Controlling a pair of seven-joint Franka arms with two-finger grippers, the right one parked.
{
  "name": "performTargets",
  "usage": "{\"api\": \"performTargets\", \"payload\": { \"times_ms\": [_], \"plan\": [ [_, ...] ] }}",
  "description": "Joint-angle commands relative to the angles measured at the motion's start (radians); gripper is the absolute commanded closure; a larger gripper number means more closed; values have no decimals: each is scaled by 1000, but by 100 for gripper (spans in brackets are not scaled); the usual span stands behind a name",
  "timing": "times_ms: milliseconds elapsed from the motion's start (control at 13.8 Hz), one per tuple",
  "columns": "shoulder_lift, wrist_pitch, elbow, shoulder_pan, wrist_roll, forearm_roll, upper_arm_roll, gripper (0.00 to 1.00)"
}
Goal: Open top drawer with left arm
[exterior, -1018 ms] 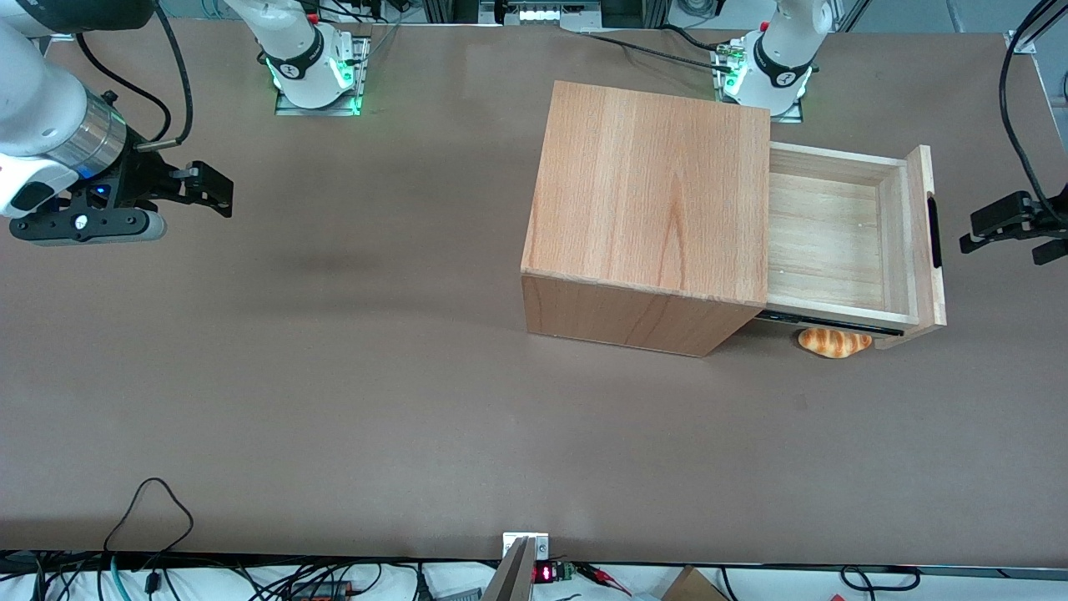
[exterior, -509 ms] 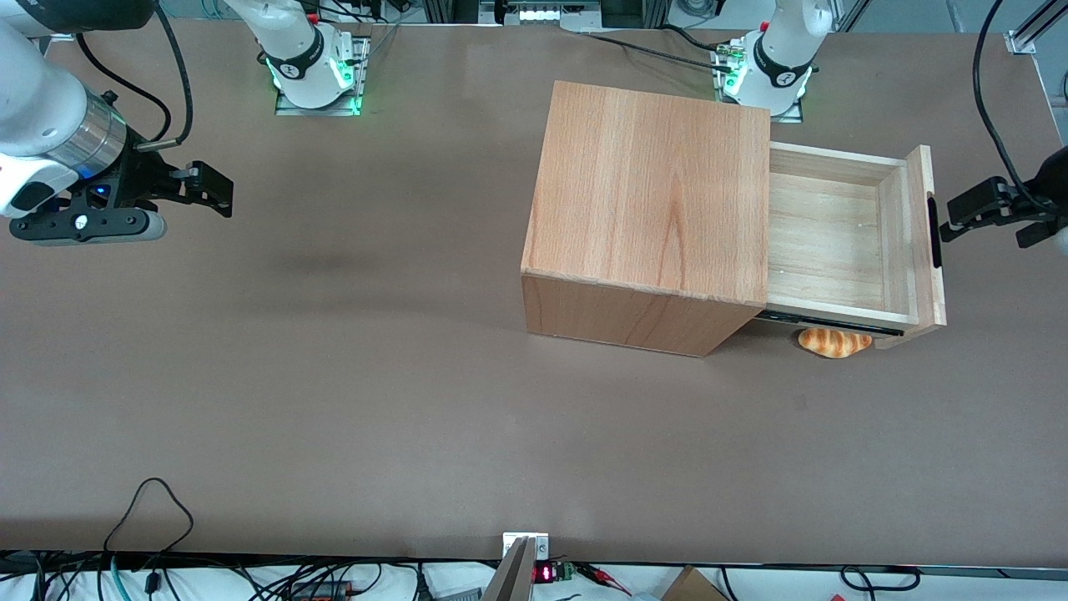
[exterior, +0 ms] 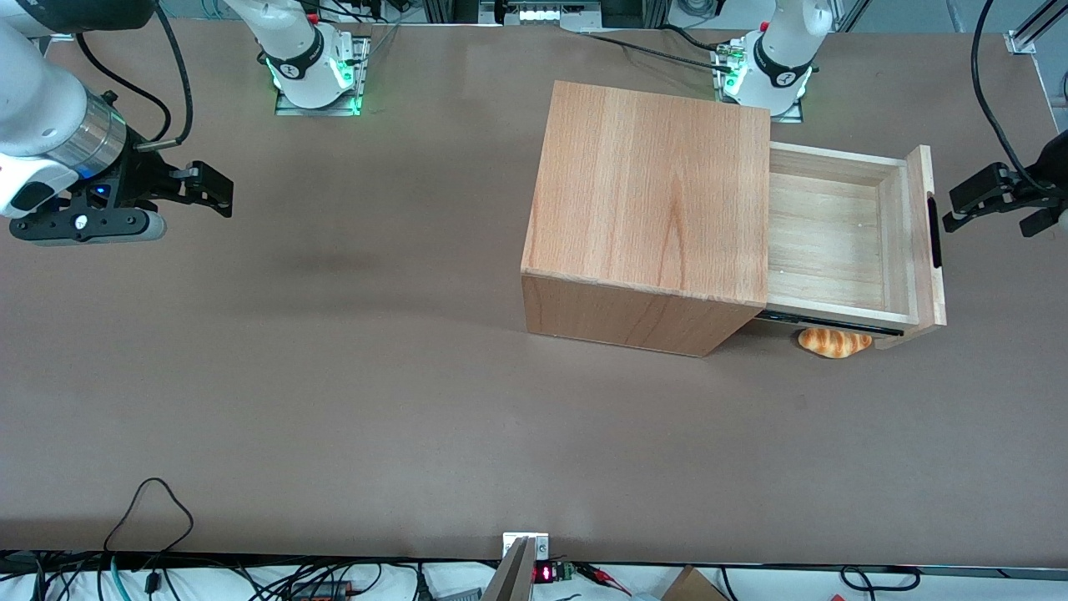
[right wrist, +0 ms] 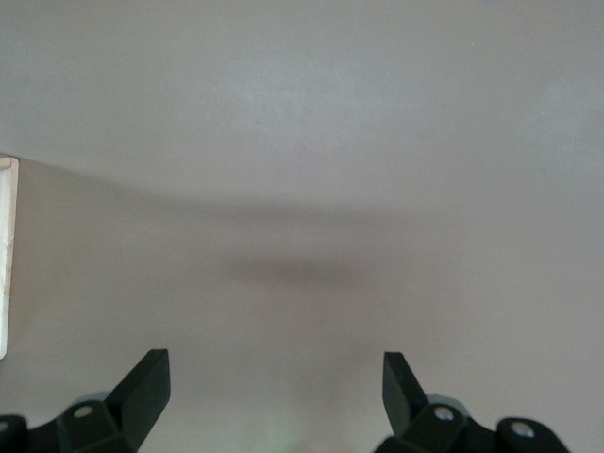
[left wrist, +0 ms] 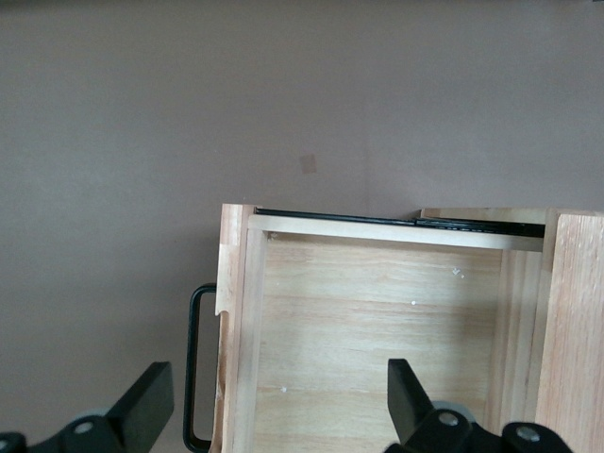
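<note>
Worktop: brown, carrying the cabinet.
Top drawer: drawn out toward the working arm's end, interior bare; task apparently complete.
End effector: fingers apart, just beside the handle, holding nothing.

Front view: high, steep downward look over the whole brown surface, taking in the cabinet, the pulled-out top drawer and the gripper in front of its handle. Left wrist view: close, looking down past spread jaws onto the top drawer, shared with the front view. Right wrist view: close on the bare surface.
</note>
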State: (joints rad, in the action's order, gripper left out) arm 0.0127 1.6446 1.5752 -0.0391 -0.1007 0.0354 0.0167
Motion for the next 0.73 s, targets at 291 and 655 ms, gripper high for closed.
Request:
{"api": "performTargets", "payload": {
  "times_ms": [291,655],
  "plan": [
    [-48,20,48,-36,13,-28,-38,0],
    [-31,5,17,-34,32,-29,-41,0]
  ]
}}
